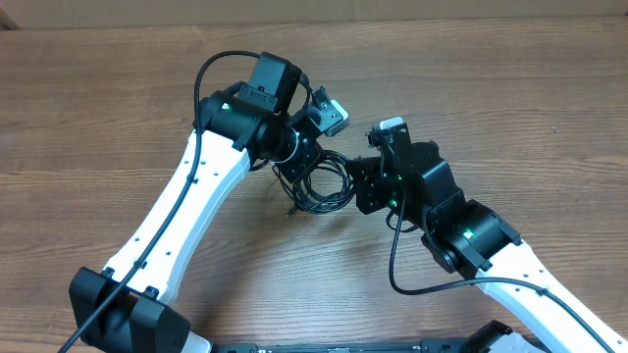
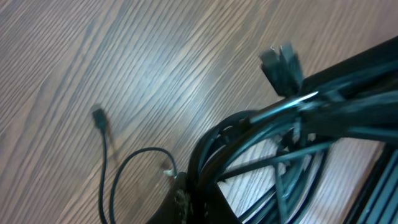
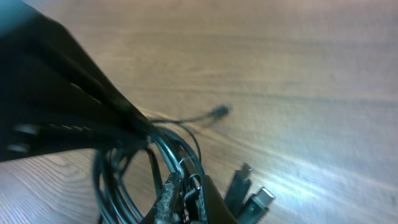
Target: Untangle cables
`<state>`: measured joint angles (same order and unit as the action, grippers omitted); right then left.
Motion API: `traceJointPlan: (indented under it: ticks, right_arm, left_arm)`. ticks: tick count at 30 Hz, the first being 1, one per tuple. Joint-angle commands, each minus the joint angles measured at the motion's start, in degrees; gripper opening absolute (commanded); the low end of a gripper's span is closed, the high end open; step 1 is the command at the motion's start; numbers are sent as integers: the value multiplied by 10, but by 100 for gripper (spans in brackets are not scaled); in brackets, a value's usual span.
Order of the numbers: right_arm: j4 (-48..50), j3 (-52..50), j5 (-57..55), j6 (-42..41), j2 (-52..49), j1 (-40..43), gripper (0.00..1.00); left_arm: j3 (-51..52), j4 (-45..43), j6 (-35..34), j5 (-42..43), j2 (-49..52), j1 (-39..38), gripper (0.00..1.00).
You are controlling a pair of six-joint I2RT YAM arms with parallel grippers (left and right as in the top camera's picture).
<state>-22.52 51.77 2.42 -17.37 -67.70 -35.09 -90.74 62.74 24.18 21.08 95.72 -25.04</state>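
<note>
Because the cables (image 1: 322, 184) lie as one tangled bundle, the left gripper (image 1: 297, 169) and right gripper (image 1: 361, 182) each seem closed on them from opposite sides, probably to pull loops apart.

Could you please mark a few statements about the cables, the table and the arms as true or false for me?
1. The cables sit coiled together in one bundle. True.
2. The table is plain white plastic. False: it is brown with a wood grain.
3. The left arm and the right arm both reach in to the bundle. True.
4. Every plug end is tucked inside the bundle. False: in the left wrist view one plug end lies out on the wood, away from the coil.
</note>
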Motion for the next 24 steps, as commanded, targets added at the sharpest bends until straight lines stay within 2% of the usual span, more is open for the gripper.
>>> traceJointPlan:
  ticks: [1, 6, 11, 12, 15, 17, 19, 21, 23, 24]
  right_arm:
    - [-21, 7, 14, -30, -28, -5, 4]
    - [-14, 7, 32, -30, -53, -5, 4]
    - [-4, 8, 31, -30, -53, 0, 5]
    - [-4, 8, 31, -30, -52, 3, 9]
    - [-8, 8, 32, -30, -47, 13, 29]
    - [-13, 8, 32, -30, -39, 21, 46]
    - [-19, 8, 32, -30, -28, 28, 68]
    - [-25, 8, 32, -30, -12, 36, 81]
    - [-35, 8, 32, -31, 7, 46, 100]
    - [-41, 8, 32, -31, 15, 51, 100]
  left_arm:
    - [-7, -18, 4, 101, -3, -4, 4]
    - [-7, -16, 31, 158, -3, -4, 4]
    - [-7, -13, 31, 154, -3, -3, 4]
    - [-7, -13, 30, 148, -3, -2, 4]
    - [-7, -13, 18, 122, -3, 1, 5]
    - [-7, -13, -2, 101, -3, 3, 4]
    - [-7, -13, -21, 76, -3, 5, 4]
    - [-7, -17, -44, 52, -3, 9, 4]
    - [-7, -22, -61, 43, -3, 14, 4]
    - [-7, -25, -67, 43, -3, 16, 4]
